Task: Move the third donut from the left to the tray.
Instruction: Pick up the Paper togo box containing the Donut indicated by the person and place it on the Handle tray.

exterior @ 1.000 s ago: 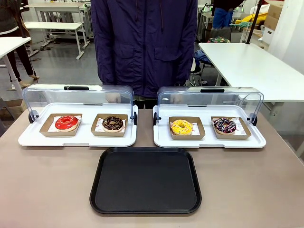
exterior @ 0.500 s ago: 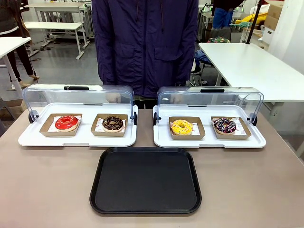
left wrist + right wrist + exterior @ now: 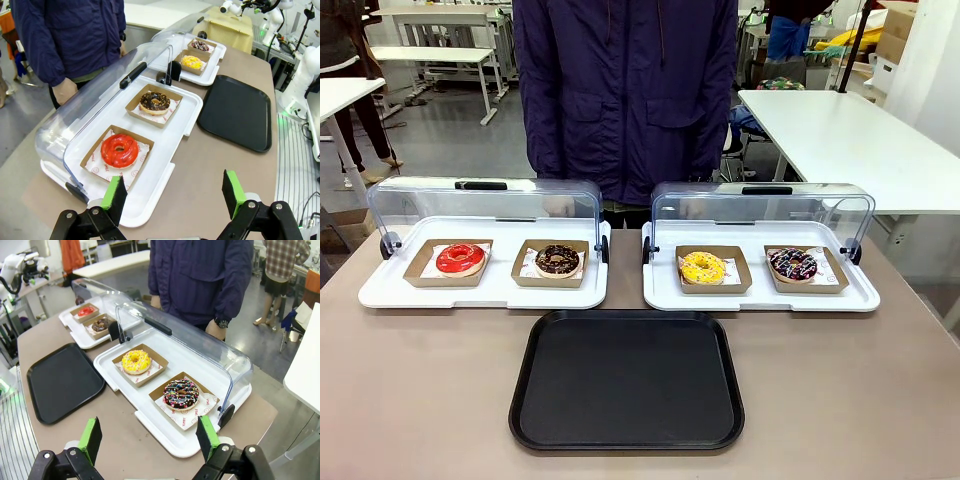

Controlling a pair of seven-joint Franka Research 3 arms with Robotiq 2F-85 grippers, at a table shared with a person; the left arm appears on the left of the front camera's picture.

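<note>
The ring donut with bright yellow glaze and light sprinkles [image 3: 702,266] is seen in its shallow brown cardboard holder, set on the right-hand white tray with a raised clear domed lid [image 3: 760,296]. On that white tray the holder is placed in the left half. A dark chocolate donut with coloured sprinkles [image 3: 792,263] is found at 3 o'clock of it, in a holder of its own.

The large flat black plastic tray with rounded corners [image 3: 620,318] is laid on the brown table [image 3: 420,400], on the robot's side of the white trays. Nothing is carried on it. From its middle, the yellow donut is placed at about 1 o'clock.

In the right wrist view, the right gripper [image 3: 149,434] is held with its green-padded fingers spread wide, and nothing is gripped. The yellow donut is seen at about 12 o'clock of it, well apart. In the left wrist view, the left gripper [image 3: 174,186] is likewise spread and nothing is gripped; the yellow donut is seen far off at about 12 o'clock.

A person in a dark blue jacket [image 3: 625,90] is stood at the table's far side.
</note>
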